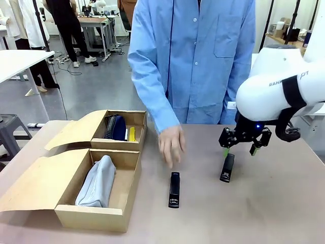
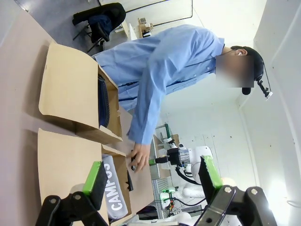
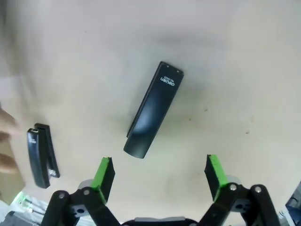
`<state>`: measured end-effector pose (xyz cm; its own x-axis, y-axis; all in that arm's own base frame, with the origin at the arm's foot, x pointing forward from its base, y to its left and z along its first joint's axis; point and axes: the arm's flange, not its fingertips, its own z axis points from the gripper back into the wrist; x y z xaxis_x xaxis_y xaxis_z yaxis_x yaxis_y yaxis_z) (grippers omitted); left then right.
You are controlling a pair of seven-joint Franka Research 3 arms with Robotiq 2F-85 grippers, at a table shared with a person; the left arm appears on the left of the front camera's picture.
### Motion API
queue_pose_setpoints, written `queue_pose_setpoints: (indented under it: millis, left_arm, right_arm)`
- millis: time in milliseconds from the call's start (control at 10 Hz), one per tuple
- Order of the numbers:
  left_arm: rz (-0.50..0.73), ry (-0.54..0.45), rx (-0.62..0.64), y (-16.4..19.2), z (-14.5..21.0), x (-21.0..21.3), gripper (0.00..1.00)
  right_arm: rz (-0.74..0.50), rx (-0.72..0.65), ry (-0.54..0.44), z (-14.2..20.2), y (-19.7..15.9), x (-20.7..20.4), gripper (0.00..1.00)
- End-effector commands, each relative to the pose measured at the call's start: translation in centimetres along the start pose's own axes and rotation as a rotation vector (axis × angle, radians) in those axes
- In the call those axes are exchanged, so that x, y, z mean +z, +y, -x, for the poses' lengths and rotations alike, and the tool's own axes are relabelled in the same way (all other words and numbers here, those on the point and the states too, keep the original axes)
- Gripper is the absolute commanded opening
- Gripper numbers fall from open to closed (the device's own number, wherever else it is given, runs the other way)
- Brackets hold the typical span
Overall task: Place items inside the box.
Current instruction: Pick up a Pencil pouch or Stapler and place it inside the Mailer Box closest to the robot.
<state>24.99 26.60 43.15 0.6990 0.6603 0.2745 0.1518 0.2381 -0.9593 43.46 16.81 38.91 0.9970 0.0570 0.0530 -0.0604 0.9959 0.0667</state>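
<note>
Step in hand, by my reading: fetching a stapler. The right claw hangs right of centre in the front view, fingers spread wide and holding nothing, just above the right-hand stapler, which lies flat on the table; in the right wrist view that stapler sits slantwise above the green pads, not yet between them.

The second stapler lies lower centre, with the person's hand just above it in the frame. The left claw, in the left wrist view, is likewise spread and empty.

Stowed: grey pouch in the near box, lower left; navy pouch and yellow knife in the far box, just above it.

Next move calls for: turning the wrist to set the pads across the stapler's narrow sides; descent; closure; a carry leftward to a box.

Hard to make out: the knife is a mere yellow sliver behind the box wall; the hand is a blur at the left edge of the right wrist view; whether it touches the second stapler cannot be told.
</note>
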Motion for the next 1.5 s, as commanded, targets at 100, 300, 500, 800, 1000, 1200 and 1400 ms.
queue_pose_setpoints:
  millis: [100,300,500,800,1000,1200,1400]
  left_arm:
    - [0.026,-0.015,-0.021,-0.2,-0.1,-0.1,1.0]
    - [0.026,-0.015,-0.021,-0.2,-0.1,-0.1,1.0]
    - [0.026,-0.015,-0.021,-0.2,-0.1,-0.1,1.0]
    - [0.026,-0.015,-0.021,-0.2,-0.1,-0.1,1.0]
    - [0.026,-0.015,-0.021,-0.2,-0.1,-0.1,1.0]
    - [0.026,-0.015,-0.021,-0.2,-0.1,-0.1,1.0]
    - [0.026,-0.015,-0.021,-0.2,-0.1,-0.1,1.0]
  right_arm:
    - [-0.031,0.023,0.018,-0.5,1.0,-1.4,1.0]
    - [-0.039,-0.009,0.022,-0.9,0.8,-1.6,1.0]
    - [0.01,-0.365,0.059,-0.9,1.4,-1.3,1.0]
    - [-0.032,-0.569,0.133,-1.6,1.8,-2.0,1.0]
    - [-0.036,-0.59,0.118,-1.6,1.6,-2.0,1.0]
    - [-0.03,-0.584,0.105,-2.4,1.5,-3.2,1.0]
    - [0.006,-0.581,0.14,-3.8,2.0,-7.0,1.0]
